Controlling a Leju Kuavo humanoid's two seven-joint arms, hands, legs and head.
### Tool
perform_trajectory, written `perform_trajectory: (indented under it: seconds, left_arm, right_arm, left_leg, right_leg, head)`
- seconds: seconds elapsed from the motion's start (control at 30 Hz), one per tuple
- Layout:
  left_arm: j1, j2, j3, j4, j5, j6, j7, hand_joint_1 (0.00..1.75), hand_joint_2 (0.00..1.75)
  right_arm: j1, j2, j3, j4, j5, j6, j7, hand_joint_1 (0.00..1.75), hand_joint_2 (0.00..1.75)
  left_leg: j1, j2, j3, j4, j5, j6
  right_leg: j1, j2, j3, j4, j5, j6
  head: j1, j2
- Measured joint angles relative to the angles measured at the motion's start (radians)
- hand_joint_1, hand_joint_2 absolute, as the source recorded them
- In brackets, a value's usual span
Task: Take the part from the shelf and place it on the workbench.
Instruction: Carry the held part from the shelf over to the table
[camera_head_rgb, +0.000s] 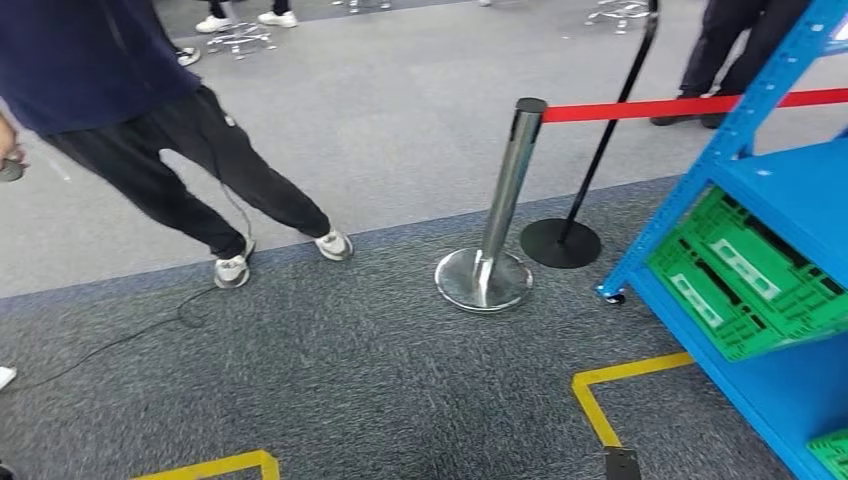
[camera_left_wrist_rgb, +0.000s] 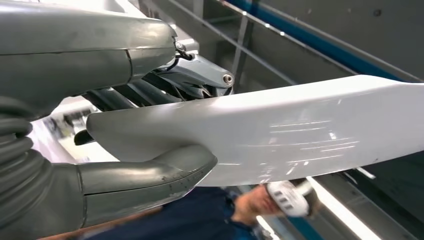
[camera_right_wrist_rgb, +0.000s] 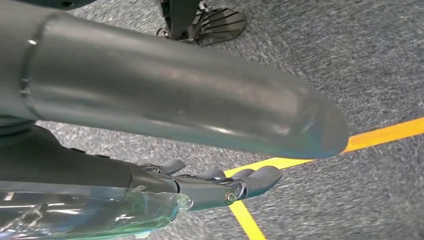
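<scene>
In the left wrist view my left hand (camera_left_wrist_rgb: 125, 60) grips a long, glossy white part (camera_left_wrist_rgb: 280, 135), its thumb (camera_left_wrist_rgb: 150, 172) on one side and the dark fingers (camera_left_wrist_rgb: 195, 75) on the other. The part reaches far out past the hand. My right hand (camera_right_wrist_rgb: 200, 107) hangs over grey carpet with its fingers (camera_right_wrist_rgb: 235, 182) stretched out and nothing in them. The blue shelf (camera_head_rgb: 770, 190) stands at the right of the head view, with green crates (camera_head_rgb: 745, 275) on a lower level.
A chrome stanchion (camera_head_rgb: 500, 200) with a red belt (camera_head_rgb: 680, 105) and a black pole base (camera_head_rgb: 560, 243) stand ahead, left of the shelf. A person in dark trousers (camera_head_rgb: 170, 150) stands at the left, a cable (camera_head_rgb: 120, 340) trailing nearby. Yellow tape (camera_head_rgb: 610, 390) marks the carpet.
</scene>
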Motion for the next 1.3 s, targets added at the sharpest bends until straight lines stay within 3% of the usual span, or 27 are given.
perform_trajectory:
  seconds: [0.07,0.1,0.13,0.2,0.23,0.27,0.33,0.37,0.43,0.5,0.57,0.6,0.67,0.73,0.8,0.87,0.93,1.0,1.07,1.1,1.13,1.17,1.23,1.3]
  left_arm:
    - [0.001,0.000,0.000,0.000,0.000,0.000,0.000,1.75,1.75]
    - [0.001,0.000,0.000,0.000,0.001,0.000,0.000,1.75,1.75]
    - [0.001,0.000,0.000,0.000,0.001,0.000,0.000,1.75,1.75]
    - [0.000,0.000,0.000,0.000,0.001,0.000,0.000,1.75,1.75]
    - [-0.001,0.000,-0.001,0.000,0.001,0.000,0.000,1.75,1.75]
    - [-0.001,0.000,-0.001,0.000,0.001,0.000,0.000,1.75,1.75]
    - [0.000,0.000,0.000,0.000,0.001,0.000,0.000,1.75,1.75]
    - [0.001,0.000,0.000,0.000,0.001,0.000,0.000,1.75,1.75]
    - [0.001,0.000,0.001,0.000,0.001,0.000,0.000,1.75,1.75]
    - [0.000,0.000,0.000,0.000,0.001,0.000,0.000,1.75,1.75]
    - [0.000,0.000,0.000,0.000,0.001,0.000,0.000,1.75,1.75]
    - [0.002,0.000,0.000,0.000,0.002,0.000,0.000,1.75,1.75]
    - [0.008,0.000,-0.001,-0.002,0.007,0.000,0.000,1.75,1.75]
    - [0.008,0.000,-0.002,-0.006,0.012,0.000,0.000,1.75,1.75]
    - [-0.004,0.000,-0.002,-0.007,0.013,0.000,0.000,1.75,1.75]
    - [-0.016,0.000,-0.003,-0.007,0.009,0.000,0.000,1.75,1.75]
    - [-0.024,0.000,-0.004,-0.007,0.007,0.000,0.000,1.75,1.75]
    - [-0.026,0.000,-0.005,-0.007,0.016,-0.006,0.000,1.75,1.75]
    - [-0.018,0.000,-0.005,-0.006,0.029,-0.010,0.000,1.75,1.75]
    - [-0.013,0.000,-0.006,-0.006,0.033,-0.009,0.000,1.75,1.75]
    - [-0.010,0.000,-0.006,-0.006,0.035,-0.008,0.000,1.75,1.75]
    - [-0.008,0.001,-0.006,-0.006,0.036,-0.007,0.000,1.75,1.75]
    - [-0.007,0.002,-0.006,-0.005,0.039,-0.007,0.000,1.75,1.75]
    - [-0.002,0.004,-0.008,-0.004,0.051,-0.007,0.000,1.75,1.75]
  right_arm:
    - [0.003,-0.001,0.000,0.000,0.000,0.000,0.000,0.00,0.00]
    - [0.003,-0.001,0.000,0.000,0.000,0.000,0.000,0.00,0.00]
    - [0.002,-0.001,0.000,0.000,0.000,0.000,0.000,0.00,0.00]
    - [0.000,-0.001,0.000,0.001,0.000,0.000,0.000,0.00,0.00]
    - [-0.001,-0.001,0.000,0.001,0.000,0.000,0.000,0.00,0.00]
    - [-0.001,-0.001,0.000,0.001,0.000,0.000,0.000,0.00,0.00]
    - [-0.004,-0.001,0.000,0.001,0.001,0.000,0.000,0.00,0.00]
    - [-0.006,-0.001,0.001,0.001,0.002,0.000,0.000,0.00,0.00]
    - [-0.009,-0.001,0.003,0.002,0.004,0.000,0.000,0.00,0.00]
    - [-0.008,-0.001,0.006,0.002,0.005,0.000,0.002,0.00,0.00]
    - [-0.002,-0.001,0.008,0.003,0.008,0.001,0.003,0.00,0.00]
    - [0.000,-0.001,0.009,0.003,0.012,0.001,0.001,0.00,0.00]
    - [0.002,-0.002,0.013,0.003,0.017,0.001,-0.012,0.00,0.00]
    - [0.000,-0.004,0.016,0.003,0.017,0.001,-0.020,0.00,0.00]
    - [-0.004,-0.005,0.016,0.004,0.015,0.000,-0.013,0.00,0.00]
    - [-0.011,-0.005,0.015,0.004,0.015,0.000,-0.002,0.00,0.00]
    - [-0.014,-0.005,0.016,0.004,0.015,0.000,0.002,0.00,0.00]
    - [-0.008,-0.005,0.016,0.005,0.013,-0.002,-0.002,0.00,0.00]
    - [0.004,-0.005,0.018,0.007,0.007,-0.005,-0.010,0.00,0.00]
    - [0.009,-0.005,0.020,0.009,0.006,-0.006,-0.012,0.00,0.00]
    - [0.011,-0.005,0.022,0.010,0.005,-0.006,-0.013,0.00,0.00]
    - [0.011,-0.005,0.024,0.011,0.004,-0.006,-0.013,0.00,0.00]
    - [0.010,-0.005,0.029,0.011,0.002,-0.003,-0.020,0.00,0.00]
    - [0.010,-0.005,0.031,0.011,-0.001,0.000,-0.029,0.00,0.00]
  left_leg:
    - [0.001,0.012,-0.044,0.090,-0.026,-0.002]
    - [0.001,0.015,-0.040,0.084,-0.011,-0.002]
    - [0.001,0.021,-0.015,0.041,0.018,-0.002]
    - [-0.002,0.064,0.063,-0.098,0.075,0.002]
    - [-0.005,0.083,0.092,-0.150,0.090,0.006]
    - [-0.007,0.096,0.107,-0.179,0.093,0.011]
    - [-0.009,0.079,0.107,-0.188,0.092,0.025]
    - [-0.008,0.067,0.107,-0.189,0.093,0.031]
    - [-0.003,0.045,0.108,-0.193,0.097,0.042]
    - [-0.002,0.024,0.108,-0.193,0.099,0.048]
    - [-0.003,-0.002,0.107,-0.193,0.099,0.051]
    - [-0.003,-0.016,0.108,-0.193,0.099,0.051]
    - [-0.002,-0.043,0.110,-0.192,0.099,0.049]
    - [-0.003,-0.067,0.108,-0.190,0.100,0.043]
    - [0.000,-0.089,0.098,-0.189,0.105,0.030]
    - [0.006,-0.107,0.090,-0.190,0.111,0.016]
    - [0.004,-0.074,0.073,-0.160,0.089,0.007]
    - [0.000,-0.014,0.022,-0.054,0.028,0.001]
    - [0.001,0.009,-0.034,0.065,-0.018,-0.003]
    - [0.001,0.013,-0.043,0.085,-0.017,-0.005]
    - [0.001,0.017,-0.032,0.066,0.003,-0.005]
    - [0.001,0.024,-0.003,0.013,0.035,-0.004]
    - [-0.003,0.065,0.073,-0.121,0.088,0.001]
    - [-0.008,0.090,0.108,-0.188,0.099,0.013]
  right_leg:
    - [0.002,-0.029,-0.002,0.000,-0.001,-0.002]
    - [0.002,-0.043,-0.002,0.000,-0.002,-0.002]
    - [0.002,-0.056,-0.001,0.000,-0.003,-0.001]
    - [0.006,-0.078,0.003,0.003,-0.008,0.005]
    - [0.009,-0.088,0.004,0.004,-0.011,0.010]
    - [0.012,-0.097,0.005,0.006,-0.014,0.015]
    - [0.013,-0.117,0.010,0.004,-0.017,0.025]
    - [0.011,-0.112,0.010,0.007,-0.022,0.032]
    - [0.007,-0.064,-0.008,0.055,-0.055,0.043]
    - [0.005,-0.012,-0.067,0.179,-0.114,0.049]
    - [0.005,-0.002,-0.124,0.282,-0.143,0.049]
    - [0.005,-0.001,-0.130,0.285,-0.130,0.048]
    - [0.004,0.016,-0.090,0.183,-0.059,0.043]
    - [-0.001,0.069,-0.034,0.058,-0.008,0.038]
    - [-0.003,0.096,-0.013,0.014,-0.003,0.033]
    - [-0.001,0.075,-0.011,0.008,0.001,0.023]
    - [-0.002,0.050,-0.007,-0.002,0.007,0.010]
    - [0.000,0.021,-0.004,-0.007,0.009,0.001]
    - [0.002,-0.010,-0.005,-0.007,0.007,-0.001]
    - [0.002,-0.025,-0.005,-0.007,0.006,-0.002]
    - [0.002,-0.039,-0.004,-0.007,0.005,-0.001]
    - [0.002,-0.052,-0.003,-0.007,0.004,0.000]
    - [0.006,-0.073,0.002,-0.005,-0.002,0.008]
    - [0.013,-0.091,0.006,-0.004,-0.008,0.018]
  head:
    - [0.000,0.000]
    - [0.000,0.000]
    - [0.000,0.000]
    - [-0.001,0.000]
    - [0.000,0.000]
    - [0.001,0.000]
    - [0.003,0.000]
    - [0.003,0.000]
    - [0.008,0.000]
    - [0.013,0.000]
    - [0.014,0.000]
    - [0.015,0.000]
    - [0.015,0.000]
    - [0.014,0.000]
    - [0.014,0.000]
    - [0.014,0.000]
    - [0.010,0.000]
    - [0.004,0.000]
    - [0.003,0.000]
    - [0.003,0.000]
    - [0.003,0.000]
    - [0.003,0.000]
    - [0.002,0.000]
    - [0.003,0.000]
